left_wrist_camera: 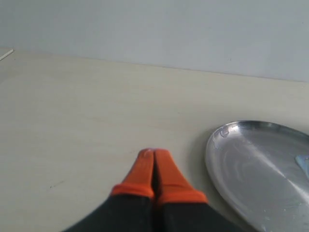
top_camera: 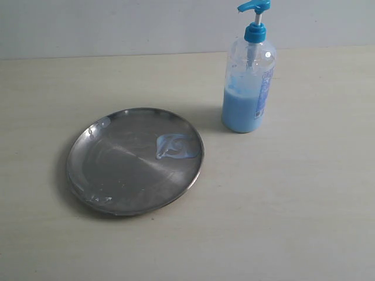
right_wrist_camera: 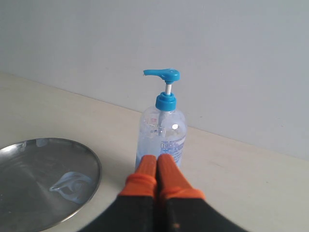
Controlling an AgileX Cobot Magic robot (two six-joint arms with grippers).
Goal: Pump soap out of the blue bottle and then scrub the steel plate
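The steel plate lies flat on the table, left of centre, with a pale blue smear of soap near its right rim. The blue bottle stands upright behind and to the right of the plate, its pump head raised. Neither gripper shows in the exterior view. In the left wrist view my left gripper is shut and empty, orange tips pressed together, with the plate off to one side. My right gripper is shut and empty too, in front of the bottle, with the plate and soap beside it.
The pale wooden table runs back to a plain grey-white wall. Nothing else lies on it besides the plate and bottle.
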